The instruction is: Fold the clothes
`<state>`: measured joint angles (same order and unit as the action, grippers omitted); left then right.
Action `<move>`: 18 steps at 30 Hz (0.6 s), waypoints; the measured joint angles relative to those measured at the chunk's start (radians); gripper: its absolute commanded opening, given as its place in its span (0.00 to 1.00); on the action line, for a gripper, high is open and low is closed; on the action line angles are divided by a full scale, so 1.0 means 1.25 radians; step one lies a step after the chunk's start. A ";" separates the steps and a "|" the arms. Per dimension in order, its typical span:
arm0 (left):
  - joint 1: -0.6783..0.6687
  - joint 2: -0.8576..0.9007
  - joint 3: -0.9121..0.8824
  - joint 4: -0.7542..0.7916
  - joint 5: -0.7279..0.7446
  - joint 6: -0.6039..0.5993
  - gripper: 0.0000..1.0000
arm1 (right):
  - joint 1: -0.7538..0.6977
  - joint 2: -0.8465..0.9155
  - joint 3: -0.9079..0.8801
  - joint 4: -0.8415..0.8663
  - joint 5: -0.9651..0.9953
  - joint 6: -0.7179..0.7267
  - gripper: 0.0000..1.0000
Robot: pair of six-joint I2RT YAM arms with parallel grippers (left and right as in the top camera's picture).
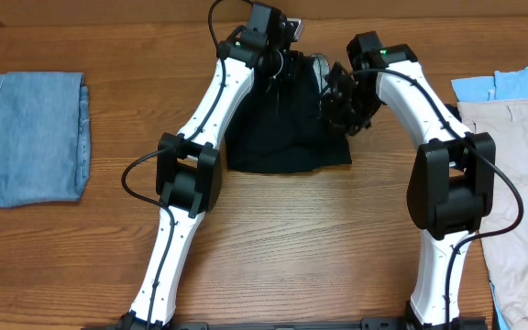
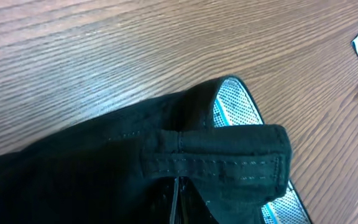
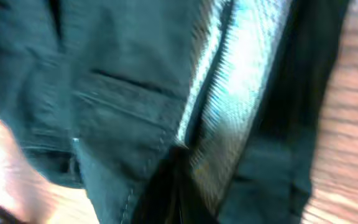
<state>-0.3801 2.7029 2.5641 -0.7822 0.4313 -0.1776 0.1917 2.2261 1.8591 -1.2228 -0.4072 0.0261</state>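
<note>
And here we are: the plain black shorts-like cloth garment (image 1: 282,147) is lying at the middle of the brown wood-grain table (image 1: 273,238), toward the far side, and both arms are reaching over it. The left end effector (image 1: 280,57) is hovering at the garment's far edge, the right end effector (image 1: 339,101) is sitting over its right side, about midway down, while the near hem is lying flat and free. Judging from above, the cloth is running far to near, so any fold is going to turn on carrying that far edge toward the near hem, and the left arm is looking a touch better placed over the middle. Up close, the left wrist view is showing a stitched black band (image 2: 216,163) crossing a pale mesh-textured patch with a teal edge (image 2: 232,102); whether that is lining or a pad, I cannot tell. The right wrist view is blurring badly, only black cloth, that pale patch and brown table. Both end effectors are shut, but whether either is pinching cloth, I cannot tell. Off left a folded blue denim garment (image 1: 30,137) is waiting; right, a beige cloth garment (image 1: 511,174) and a light blue cloth garment (image 1: 511,84), cut off by the frame.
</note>
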 measured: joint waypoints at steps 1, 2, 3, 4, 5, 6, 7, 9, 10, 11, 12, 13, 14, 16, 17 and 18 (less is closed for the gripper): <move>0.000 0.001 0.000 0.009 0.000 0.000 0.04 | 0.000 0.000 -0.010 -0.001 0.019 0.000 0.04; 0.000 0.003 0.000 0.015 0.000 -0.001 0.04 | 0.000 0.000 -0.049 0.025 0.042 0.000 0.04; 0.000 0.012 0.000 0.022 0.000 -0.003 0.05 | 0.000 -0.002 -0.078 0.049 0.054 0.000 0.04; 0.000 0.019 0.000 0.028 0.000 -0.003 0.05 | 0.000 -0.006 -0.126 0.096 0.070 -0.001 0.04; 0.000 0.024 0.000 0.034 0.000 -0.003 0.05 | 0.000 -0.007 -0.154 0.131 0.085 0.000 0.04; 0.000 0.026 0.000 0.035 0.000 -0.003 0.04 | 0.000 -0.013 -0.182 0.163 0.091 0.000 0.04; 0.000 0.027 0.000 0.035 0.000 -0.003 0.04 | 0.002 -0.026 -0.199 0.187 0.105 0.000 0.04; 0.000 0.027 0.000 0.040 0.000 -0.003 0.04 | 0.011 -0.038 -0.215 0.204 0.129 0.000 0.04; 0.000 0.027 0.000 0.041 0.000 -0.003 0.04 | 0.012 -0.039 -0.215 0.207 0.133 0.000 0.04; 0.000 0.027 0.002 0.041 0.001 -0.003 0.04 | 0.012 -0.040 -0.215 0.209 0.143 0.000 0.04; 0.000 0.027 0.010 0.040 0.001 -0.003 0.04 | 0.011 -0.042 -0.204 0.206 0.168 -0.001 0.04; 0.000 0.027 0.024 0.034 0.001 -0.003 0.04 | 0.010 -0.042 -0.195 0.198 0.178 -0.001 0.04; 0.000 0.027 0.046 0.026 0.000 -0.003 0.04 | 0.010 -0.043 -0.176 0.182 0.192 -0.001 0.04; 0.000 0.027 0.106 0.022 0.001 -0.003 0.05 | 0.009 -0.066 -0.111 0.152 0.213 0.000 0.04; 0.000 0.027 0.131 0.019 0.002 -0.003 0.05 | 0.007 -0.094 -0.074 0.137 0.220 0.000 0.04; 0.000 0.027 0.138 0.014 0.005 -0.003 0.06 | 0.007 -0.121 -0.051 0.129 0.222 0.000 0.04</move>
<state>-0.3801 2.7365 2.7369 -0.7643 0.4381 -0.1814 0.2005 2.0743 1.7954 -1.0611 -0.1291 0.0257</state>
